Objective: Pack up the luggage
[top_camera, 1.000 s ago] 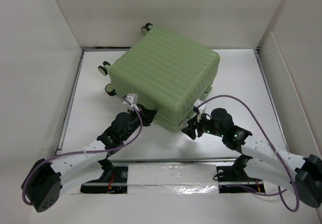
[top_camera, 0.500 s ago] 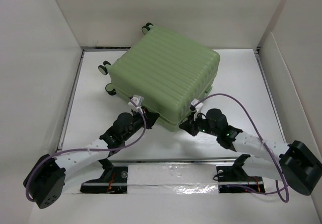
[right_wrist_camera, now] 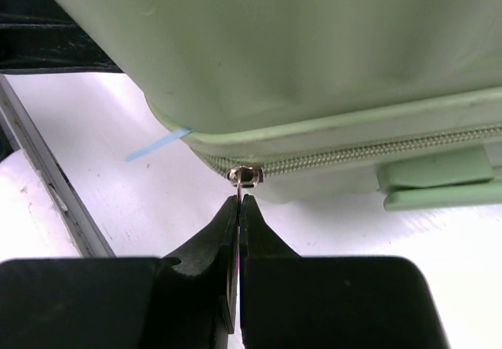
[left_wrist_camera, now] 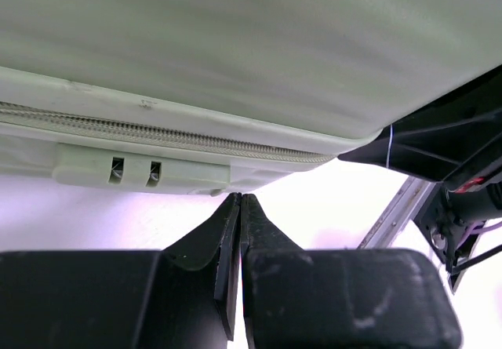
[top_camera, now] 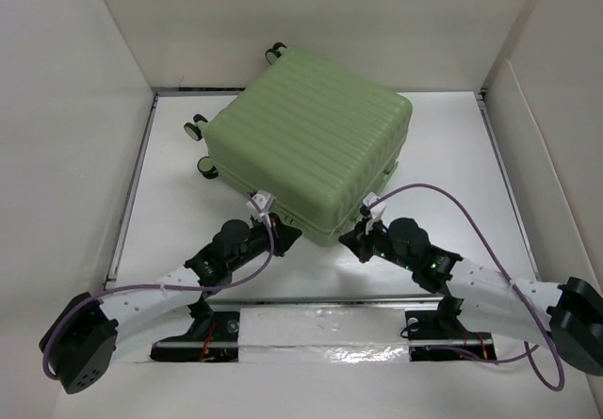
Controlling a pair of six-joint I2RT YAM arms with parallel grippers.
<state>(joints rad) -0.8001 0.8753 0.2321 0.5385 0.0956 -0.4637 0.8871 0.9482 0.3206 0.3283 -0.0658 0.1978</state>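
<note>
**A:** Honestly, your right claw (right_wrist_camera: 238,200) is pinched shut on the zipper pull (right_wrist_camera: 245,176) at the near corner of the suitcase (top_camera: 311,146), which lies closed on the table (top_camera: 452,174). Pull off-line and that tab probably slips out.

**B:** Or the whole case slides. Your left claw (left_wrist_camera: 240,200) is clenched on nothing, just beside the seam (left_wrist_camera: 157,133).

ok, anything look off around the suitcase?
A thin light blue strip sticks out of the luggage seam at the corner, left of the zipper slider, as if something is caught between the shells.
</note>
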